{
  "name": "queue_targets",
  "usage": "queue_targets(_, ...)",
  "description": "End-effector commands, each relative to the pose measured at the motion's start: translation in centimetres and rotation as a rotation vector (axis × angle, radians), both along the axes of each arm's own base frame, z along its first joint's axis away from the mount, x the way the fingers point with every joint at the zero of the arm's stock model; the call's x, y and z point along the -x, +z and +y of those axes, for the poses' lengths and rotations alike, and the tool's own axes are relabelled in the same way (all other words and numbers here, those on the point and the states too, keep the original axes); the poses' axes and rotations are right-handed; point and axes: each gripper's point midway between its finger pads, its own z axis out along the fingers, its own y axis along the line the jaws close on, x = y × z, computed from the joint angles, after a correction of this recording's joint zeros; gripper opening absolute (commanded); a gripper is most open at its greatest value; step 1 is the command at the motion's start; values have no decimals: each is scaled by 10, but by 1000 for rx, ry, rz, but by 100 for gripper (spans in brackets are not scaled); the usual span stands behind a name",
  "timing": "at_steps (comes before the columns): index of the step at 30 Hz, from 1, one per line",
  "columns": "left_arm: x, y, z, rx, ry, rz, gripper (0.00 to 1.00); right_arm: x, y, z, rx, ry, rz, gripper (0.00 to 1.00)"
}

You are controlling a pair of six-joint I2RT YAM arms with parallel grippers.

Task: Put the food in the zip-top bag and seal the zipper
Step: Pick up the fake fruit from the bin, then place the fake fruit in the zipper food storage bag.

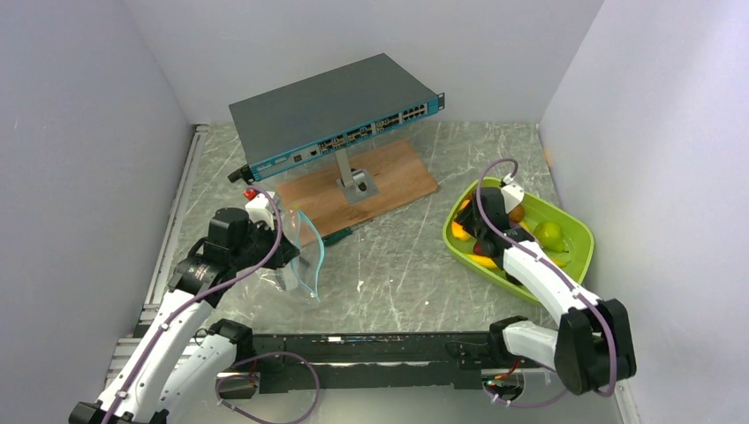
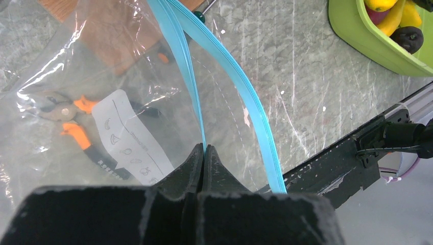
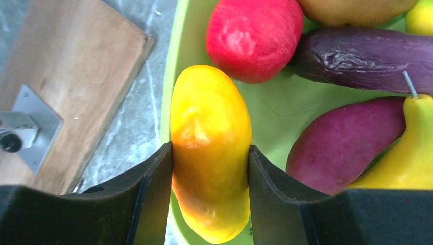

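The clear zip-top bag [image 1: 309, 269] stands at the left with its mouth spread open. My left gripper [image 1: 281, 252] is shut on one side of its teal-blue zipper [image 2: 240, 87], the jaws [image 2: 205, 149] pinching the strip. The food lies in the lime-green tray [image 1: 578, 252] at the right. There my right gripper [image 1: 484, 250] has both fingers pressed against a yellow-orange fruit [image 3: 209, 117] at the tray's left rim. Around it lie a red apple [image 3: 254, 35], a purple eggplant [image 3: 357, 56], a reddish piece [image 3: 344, 140] and a yellow stemmed fruit [image 3: 413, 148].
A grey network switch [image 1: 336, 110] sits on a stand over a wooden board [image 1: 389, 181] at the back. Orange-handled pliers [image 2: 76, 120] lie under the bag. A black rail [image 1: 380, 358] runs along the near edge. White walls close in on three sides.
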Motion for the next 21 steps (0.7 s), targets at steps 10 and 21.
queue_targets(10,-3,11,-5,22,-26,-53,0,52,126,195,-248,900,-488,0)
queue_targets(21,-3,11,-5,22,-22,-55,0,121,173,334,-528,964,-451,0)
